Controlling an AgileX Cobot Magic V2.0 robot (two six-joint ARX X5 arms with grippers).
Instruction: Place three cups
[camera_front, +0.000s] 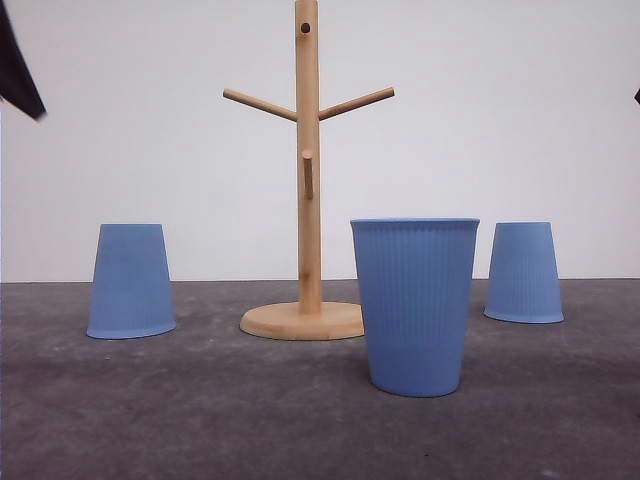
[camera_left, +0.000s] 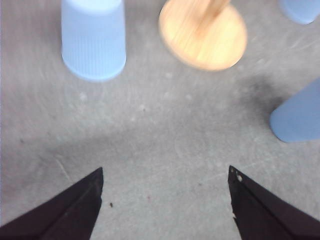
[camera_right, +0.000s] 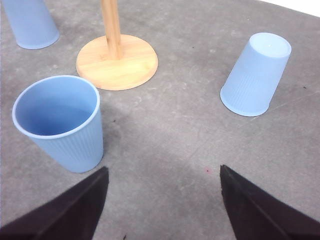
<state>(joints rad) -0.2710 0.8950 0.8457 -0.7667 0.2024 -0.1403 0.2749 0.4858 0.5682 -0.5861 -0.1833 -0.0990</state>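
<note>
Three light-blue ribbed cups stand on the grey table. One cup (camera_front: 415, 305) is upright, in front of and to the right of the wooden stand. Another cup (camera_front: 130, 282) stands upside down at the left, and the third cup (camera_front: 523, 272) upside down at the back right. My left gripper (camera_left: 165, 170) is open above bare table, short of the left upside-down cup (camera_left: 93, 40). My right gripper (camera_right: 162, 170) is open too, with the upright cup (camera_right: 60, 120) to one side and the right upside-down cup (camera_right: 257, 72) farther off on the other. Nothing is between either pair of fingers.
A wooden pegged stand (camera_front: 308, 200) with a round base (camera_right: 117, 62) rises mid-table between the cups, its pegs bare. A white wall closes the back. A dark shape (camera_front: 15, 70) hangs at the upper left edge of the front view.
</note>
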